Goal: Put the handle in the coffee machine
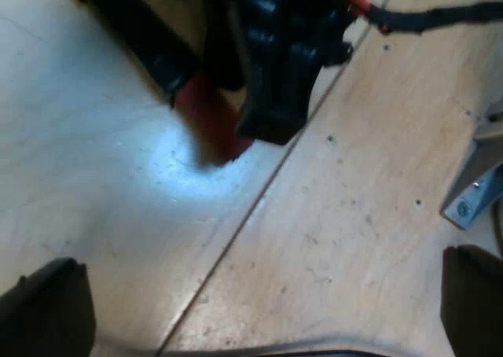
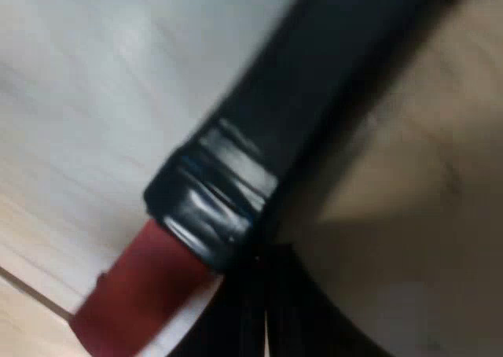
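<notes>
Handle (image 2: 314, 97) (red end (image 2: 134, 294)), right gripper (image 1: 267, 119) at it

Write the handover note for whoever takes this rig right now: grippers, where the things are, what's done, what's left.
Grippers: the left gripper is open and empty over the table. The right gripper is at the handle, close to its red end; its grip can't be confirmed.
Things: the handle is out over the table, not yet in the coffee machine.
Done: the right gripper is at the handle.
Left: confirm the grip, carry the handle to the coffee machine and lock it in.
</notes>
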Tool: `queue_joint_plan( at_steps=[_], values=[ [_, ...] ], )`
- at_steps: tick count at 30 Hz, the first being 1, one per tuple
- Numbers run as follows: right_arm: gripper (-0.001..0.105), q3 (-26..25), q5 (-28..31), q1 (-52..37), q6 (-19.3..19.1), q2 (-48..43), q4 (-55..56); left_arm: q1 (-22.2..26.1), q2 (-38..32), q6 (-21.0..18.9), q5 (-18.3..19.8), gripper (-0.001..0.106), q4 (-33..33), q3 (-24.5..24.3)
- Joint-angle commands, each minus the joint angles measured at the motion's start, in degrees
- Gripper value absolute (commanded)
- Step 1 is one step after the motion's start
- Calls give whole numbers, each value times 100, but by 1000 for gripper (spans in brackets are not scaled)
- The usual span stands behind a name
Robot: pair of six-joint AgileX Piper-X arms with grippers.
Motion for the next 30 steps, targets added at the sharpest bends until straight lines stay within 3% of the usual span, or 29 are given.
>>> queue_joint_plan(
  at_steps=[1,4,5,6,11,15,19,24,26,30],
  values=[
    [0,-349,-204,5,102,341,-391,-29,-23,-30,-250,91,29,-104],
    [0,-562,-235,5,261,622,-763,-29,-23,-30,-384,91,29,-136],
    [0,-604,-235,5,260,685,-898,-29,-23,-30,-752,91,29,-182],
    [0,-664,-235,5,260,739,-994,-29,-23,-30,-848,91,29,-198],
    [0,-793,-235,5,187,897,-1713,-29,-23,-30,-934,91,208,-436],
    [0,-793,-315,5,131,869,-1672,-29,-23,-17,-1086,91,305,-649],
    [0,-793,-373,5,131,564,-726,-29,-23,-26,-1086,91,315,-801],
    [0,-793,436,5,98,8,471,-29,-23,-61,-1086,91,319,-965],
    [0,-793,697,5,-170,-315,862,-29,-38,-51,-1086,91,295,-1099],
    [0,-793,1116,5,-324,-750,1191,-29,-164,-51,-1149,91,159,-1285]
  ],
)
